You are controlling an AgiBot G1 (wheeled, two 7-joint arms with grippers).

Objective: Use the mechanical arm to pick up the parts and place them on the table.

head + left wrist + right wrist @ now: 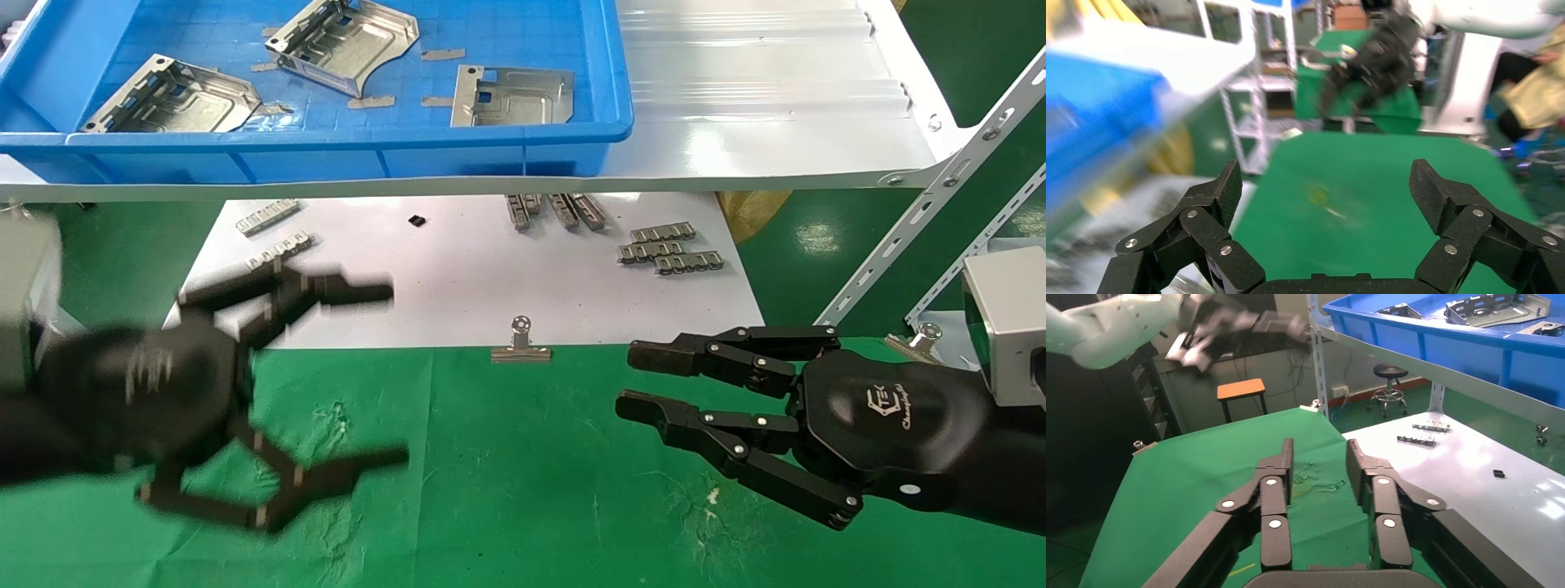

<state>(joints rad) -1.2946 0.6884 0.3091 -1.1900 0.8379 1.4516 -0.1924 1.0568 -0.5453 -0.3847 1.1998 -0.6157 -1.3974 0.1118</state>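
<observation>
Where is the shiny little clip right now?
In the head view the silver binder clip sits mid-scene on the white board's near edge, where it meets the green cloth table, between the two grippers.

Blue tray (507, 151) across the upper left of the frame, with shiny silver parts (512, 95) in it. Below it sits a plain white board (490, 278). The table (523, 490) along the bottom is bright green cloth. Both grippers are glossy black, and the right gripper (641, 380) has a white logo.
</observation>
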